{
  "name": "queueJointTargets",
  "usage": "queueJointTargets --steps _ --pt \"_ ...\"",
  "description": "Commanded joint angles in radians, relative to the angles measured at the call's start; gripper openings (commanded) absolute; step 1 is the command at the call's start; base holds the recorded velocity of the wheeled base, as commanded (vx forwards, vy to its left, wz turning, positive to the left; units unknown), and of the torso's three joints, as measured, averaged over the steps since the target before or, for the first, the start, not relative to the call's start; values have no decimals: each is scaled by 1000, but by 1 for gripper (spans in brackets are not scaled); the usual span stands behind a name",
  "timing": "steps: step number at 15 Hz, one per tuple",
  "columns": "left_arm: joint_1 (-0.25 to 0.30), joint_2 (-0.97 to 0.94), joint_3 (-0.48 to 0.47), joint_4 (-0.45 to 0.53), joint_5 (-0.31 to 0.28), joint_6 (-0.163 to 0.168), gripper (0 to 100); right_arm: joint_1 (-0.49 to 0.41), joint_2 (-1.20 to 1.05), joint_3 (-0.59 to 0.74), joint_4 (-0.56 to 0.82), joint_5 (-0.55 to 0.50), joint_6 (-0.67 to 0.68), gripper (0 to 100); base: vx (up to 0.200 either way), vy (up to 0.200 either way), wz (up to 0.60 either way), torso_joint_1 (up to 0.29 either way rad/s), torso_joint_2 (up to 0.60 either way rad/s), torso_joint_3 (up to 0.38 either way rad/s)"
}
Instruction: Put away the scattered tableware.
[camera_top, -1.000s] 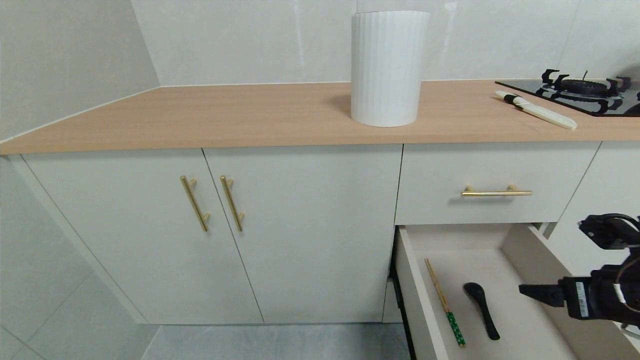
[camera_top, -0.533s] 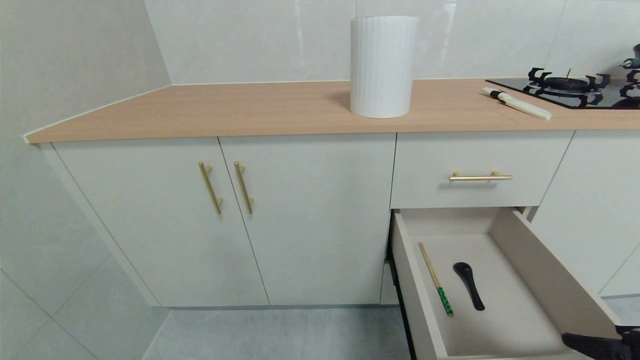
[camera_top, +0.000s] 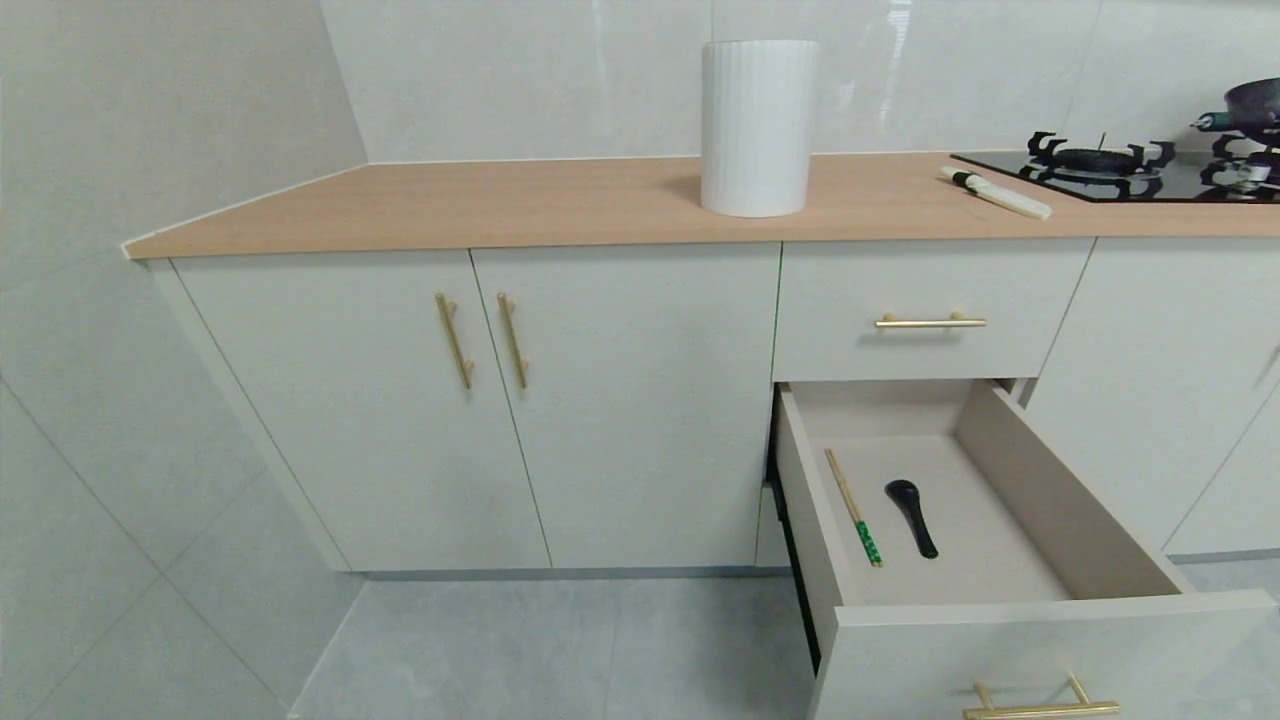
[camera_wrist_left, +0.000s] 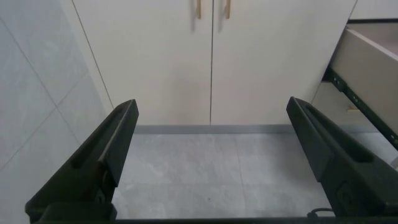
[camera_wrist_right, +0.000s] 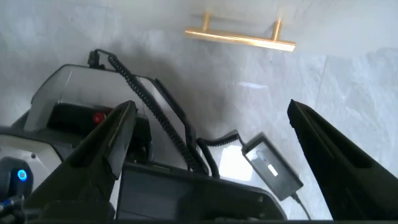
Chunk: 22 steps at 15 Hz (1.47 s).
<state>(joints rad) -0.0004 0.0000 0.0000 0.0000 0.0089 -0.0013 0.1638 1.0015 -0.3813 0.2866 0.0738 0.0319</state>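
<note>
The lower drawer (camera_top: 1060, 500) stands pulled out at the lower right of the head view. Inside it lie a pair of wooden chopsticks with green ends (camera_top: 853, 508) and a black spoon (camera_top: 912, 517), side by side. A cream knife with a black band (camera_top: 995, 192) rests on the wooden counter beside the stove. My left gripper (camera_wrist_left: 211, 106) is open and low, facing the cabinet doors (camera_wrist_left: 211, 50) and floor, with nothing between its fingers. My right gripper (camera_wrist_right: 211, 107) is open too, above a gold drawer handle (camera_wrist_right: 240, 36).
A tall white ribbed container (camera_top: 754, 128) stands on the counter (camera_top: 450, 205) above the drawers. A black gas stove (camera_top: 1120, 170) with a dark pan (camera_top: 1250, 100) is at the far right. The drawer's side (camera_wrist_left: 373, 56) juts out. Grey tiled floor lies before the cabinets.
The head camera has pulled back, so the cabinets look smaller and the drawer front now shows. My right gripper, at the lower right a second ago, has dropped out of the head view.
</note>
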Motion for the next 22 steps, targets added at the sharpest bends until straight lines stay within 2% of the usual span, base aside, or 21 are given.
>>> queueJointTargets --steps 1,3,7,15,22 --pt "0 2 0 0 0 0 100 -1 115 13 -7 -8 -7 100 0 0 0 0 0 0" --pt "0 2 0 0 0 0 100 -1 227 19 -83 -8 -7 100 0 0 0 0 0 0" --pt "0 2 0 -2 0 0 100 0 474 67 -354 0 -4 100 0 0 0 0 0 0" --pt "0 2 0 -2 0 0 100 0 690 76 -669 -2 -1 100 0 0 0 0 0 0" --pt "-1 2 0 -2 0 0 100 -1 908 56 -1074 -8 -1 100 0 0 0 0 0 0"
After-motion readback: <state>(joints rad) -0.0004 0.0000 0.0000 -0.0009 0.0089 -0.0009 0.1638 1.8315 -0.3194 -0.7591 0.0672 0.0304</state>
